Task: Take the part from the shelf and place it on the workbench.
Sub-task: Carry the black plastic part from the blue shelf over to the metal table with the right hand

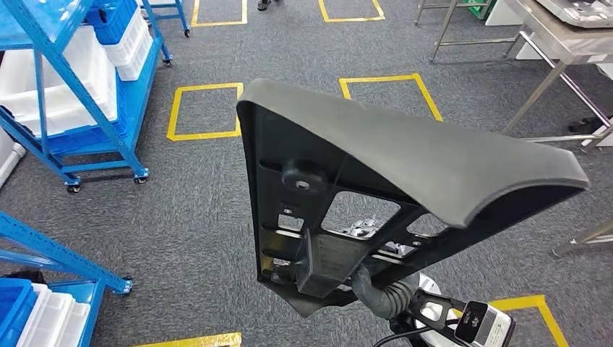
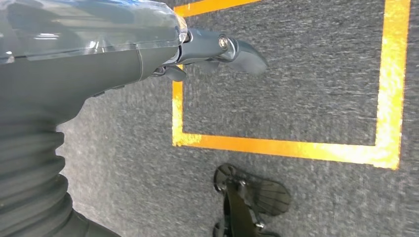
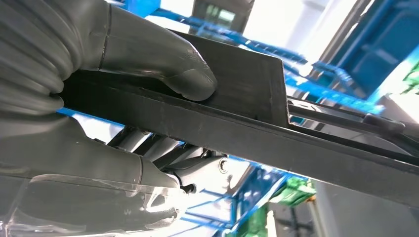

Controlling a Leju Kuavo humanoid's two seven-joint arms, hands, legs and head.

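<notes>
The part (image 1: 405, 166) is a large black plastic panel with a curved outer face and a ribbed, cut-out inner frame, held up in the middle of the head view. My right hand (image 3: 123, 94) grips its lower frame, thumb (image 3: 190, 79) pressed on one flat face and fingers (image 3: 163, 148) under the other. In the head view that hand (image 1: 361, 230) glints through a cut-out, above its ribbed wrist sleeve (image 1: 387, 295). My left hand (image 2: 217, 49) hangs over the grey carpet, fingers apart, holding nothing. The steel workbench (image 1: 560, 45) stands at the far right.
Blue wheeled shelf racks (image 1: 79, 94) with white and blue bins stand on the left, another rack (image 1: 50, 289) at the near left. Yellow tape squares (image 1: 206, 110) mark the carpet. A second steel table's legs (image 1: 441, 29) are at the back. A person's shoe (image 1: 264, 3) shows at the far edge.
</notes>
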